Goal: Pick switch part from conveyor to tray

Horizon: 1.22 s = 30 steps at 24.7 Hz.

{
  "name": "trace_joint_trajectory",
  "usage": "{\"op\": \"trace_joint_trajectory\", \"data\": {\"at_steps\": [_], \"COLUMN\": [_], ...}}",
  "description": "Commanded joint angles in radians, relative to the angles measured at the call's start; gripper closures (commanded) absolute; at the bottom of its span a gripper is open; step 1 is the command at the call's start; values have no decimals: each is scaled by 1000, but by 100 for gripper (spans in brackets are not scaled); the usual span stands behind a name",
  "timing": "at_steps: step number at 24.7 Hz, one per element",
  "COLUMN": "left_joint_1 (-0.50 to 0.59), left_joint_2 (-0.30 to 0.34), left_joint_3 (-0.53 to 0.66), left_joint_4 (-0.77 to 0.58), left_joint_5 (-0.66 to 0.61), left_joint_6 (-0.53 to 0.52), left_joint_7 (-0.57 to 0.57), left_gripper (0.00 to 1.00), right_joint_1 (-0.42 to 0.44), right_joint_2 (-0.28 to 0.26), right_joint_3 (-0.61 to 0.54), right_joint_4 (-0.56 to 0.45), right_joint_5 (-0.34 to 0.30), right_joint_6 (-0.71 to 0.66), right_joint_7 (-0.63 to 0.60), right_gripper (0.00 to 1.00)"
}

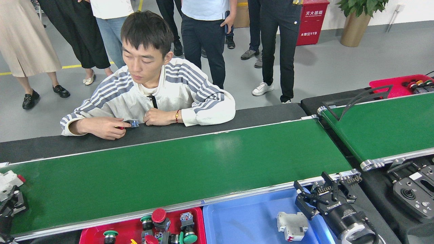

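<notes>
White switch part (9, 180) grasped in left gripper (10, 200) over conveyor (176, 169) left end; right gripper (325, 196) spread, empty; risk: marginal edge grip slips, part drops short of blue tray.

Two glossy green belts: the long conveyor (176, 169) and a second with a black guide bar (383, 128). Two red trays (91, 235) (390, 83), one blue tray (244, 217), two white switch parts (291, 225).

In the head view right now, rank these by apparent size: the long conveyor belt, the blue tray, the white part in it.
1. conveyor
2. blue tray, partly cut off by the frame edge
3. white part
</notes>
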<state>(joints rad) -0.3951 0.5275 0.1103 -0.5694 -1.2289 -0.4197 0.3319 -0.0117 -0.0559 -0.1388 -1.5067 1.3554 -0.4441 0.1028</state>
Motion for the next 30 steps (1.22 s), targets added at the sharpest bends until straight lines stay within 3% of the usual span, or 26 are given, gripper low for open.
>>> {"op": "trace_joint_trajectory", "data": {"at_steps": [1,8,12,15,18,20,22,23,30], "left_joint_1": [44,334,395,381,375,374,383,392,441], "left_joint_2": [-6,-136,-219,-294,-423,-514,-558,-560,-567], "left_joint_3": [2,-104,-302,-463,-600,-600,-598,-600,-529], "left_joint_4": [-159,-859,-1093,-1136,-1135,-1132,-1133,-1136,-1138], "left_joint_5": [3,-1,-21,-107,-293,-368,-403,-403,-397], "left_joint_6": [-100,-214,-215,-220,-214,-209,-200,-189,-131], "left_joint_7": [-2,-102,-171,-183,-206,-254,-286,-286,-286], "left_gripper": [85,85,83,82,73,48,5,0,0], "right_joint_1": [-7,12,108,223,256,256,256,254,245], "right_joint_2": [-4,-4,-2,1,-1,-1,1,1,1], "right_joint_3": [-25,-150,-239,-300,-312,-317,-317,-315,-315], "right_joint_4": [-13,-27,-129,-225,-234,-231,-230,-228,-228], "right_joint_5": [-4,-4,-4,-53,-79,-79,-79,-79,-79], "right_joint_6": [18,33,30,27,31,33,33,33,28], "right_joint_7": [-5,-5,-11,-12,-11,-11,-9,-9,-9], "right_gripper": [1,1,1,1,1,1,1,1,1]}}
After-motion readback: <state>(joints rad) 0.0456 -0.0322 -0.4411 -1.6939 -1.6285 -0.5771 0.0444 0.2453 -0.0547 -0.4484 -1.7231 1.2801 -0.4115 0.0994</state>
